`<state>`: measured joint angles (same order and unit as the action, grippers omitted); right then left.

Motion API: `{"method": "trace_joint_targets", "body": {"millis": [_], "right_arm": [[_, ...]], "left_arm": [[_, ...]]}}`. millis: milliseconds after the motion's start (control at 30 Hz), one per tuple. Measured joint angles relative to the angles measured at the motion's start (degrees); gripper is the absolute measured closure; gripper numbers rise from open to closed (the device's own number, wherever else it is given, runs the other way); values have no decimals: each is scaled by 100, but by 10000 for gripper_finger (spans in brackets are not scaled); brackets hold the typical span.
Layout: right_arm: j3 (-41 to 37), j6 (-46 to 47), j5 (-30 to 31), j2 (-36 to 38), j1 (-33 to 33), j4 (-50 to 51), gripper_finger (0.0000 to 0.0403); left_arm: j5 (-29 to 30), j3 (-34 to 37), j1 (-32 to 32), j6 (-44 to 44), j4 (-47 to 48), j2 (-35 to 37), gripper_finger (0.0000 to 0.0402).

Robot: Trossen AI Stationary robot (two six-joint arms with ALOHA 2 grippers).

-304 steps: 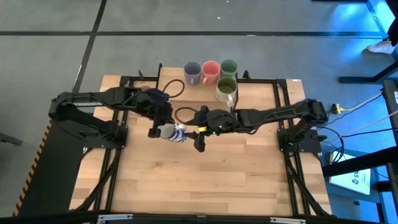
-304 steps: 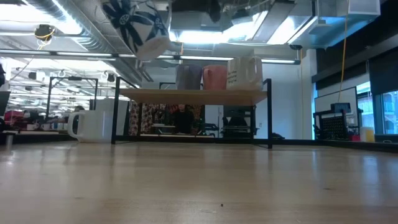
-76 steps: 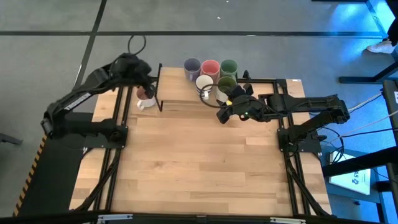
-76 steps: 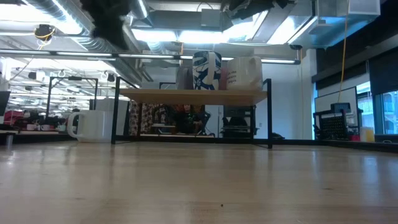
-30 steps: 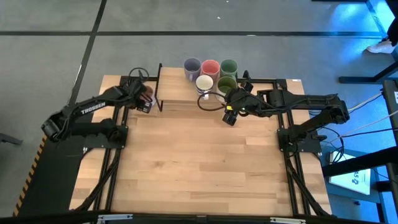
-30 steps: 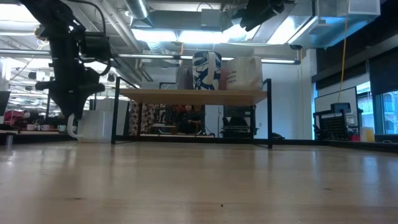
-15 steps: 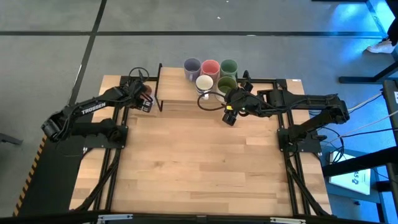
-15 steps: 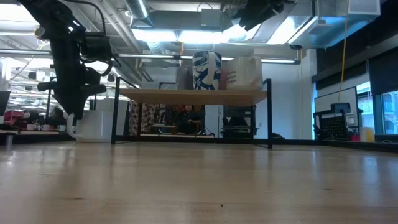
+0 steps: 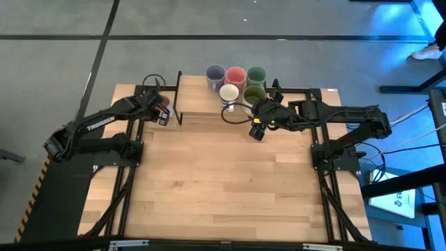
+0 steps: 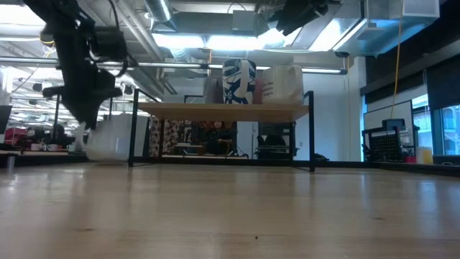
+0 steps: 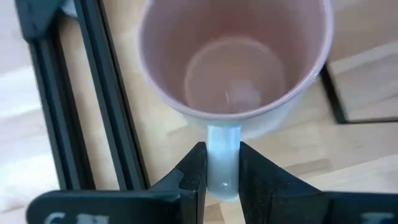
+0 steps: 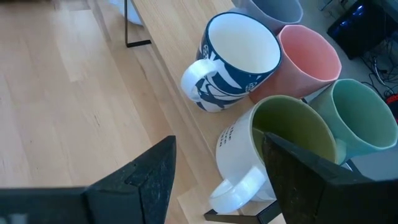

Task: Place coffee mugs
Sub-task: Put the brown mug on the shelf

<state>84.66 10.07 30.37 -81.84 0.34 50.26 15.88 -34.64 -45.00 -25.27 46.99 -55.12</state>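
In the left wrist view, the dusty pink mug [image 11: 233, 68], pink inside and white outside, stands upright left of the raised shelf [image 9: 202, 111]. My left gripper [image 9: 162, 111] is above it, shut on its handle. The low view shows this mug [image 10: 109, 142] under that gripper [image 10: 85, 122]. My right gripper [image 9: 256, 131] hovers open at the shelf's front edge and touches nothing. Several mugs stand on the shelf: purple-blue [image 12: 267, 9], coral pink [image 12: 311, 59], green [image 12: 364, 118], white with a blue pattern [image 12: 239, 62], and olive-green inside [image 12: 280, 149]. My left gripper pinches the mug's white handle [image 11: 222, 155] between its two fingers [image 11: 194, 177]. It comes from above, pointing down, with one finger on each side of the handle. The mug stays upright with its mouth up, and in the low view its base looks just above the table.
The shelf's black frame legs [image 11: 106, 93] stand close beside the held mug. Its wooden top [image 10: 223, 109] sits well above the table on black posts. The wide wooden table [image 9: 223, 188] spreads out in front of the shelf. The room's racks and desks show behind.
My left gripper has come down. The dusty pink mug now sits slightly higher against the table line in the low view. My right arm has moved sideways.
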Motion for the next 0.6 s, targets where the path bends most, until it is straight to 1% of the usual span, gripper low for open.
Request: {"method": "trace_joint_targets", "body": {"millis": [167, 367, 600], "right_arm": [[0, 0, 0, 0, 0, 0, 178], [0, -4, 0, 0, 0, 0, 178], [0, -3, 9, 0, 0, 0, 178]], "left_arm": [[135, -407, 35, -11, 332, 325, 343], [636, -1176, 35, 59, 1017, 389, 343], [732, -2107, 77, 322, 1150, 438, 343]]}}
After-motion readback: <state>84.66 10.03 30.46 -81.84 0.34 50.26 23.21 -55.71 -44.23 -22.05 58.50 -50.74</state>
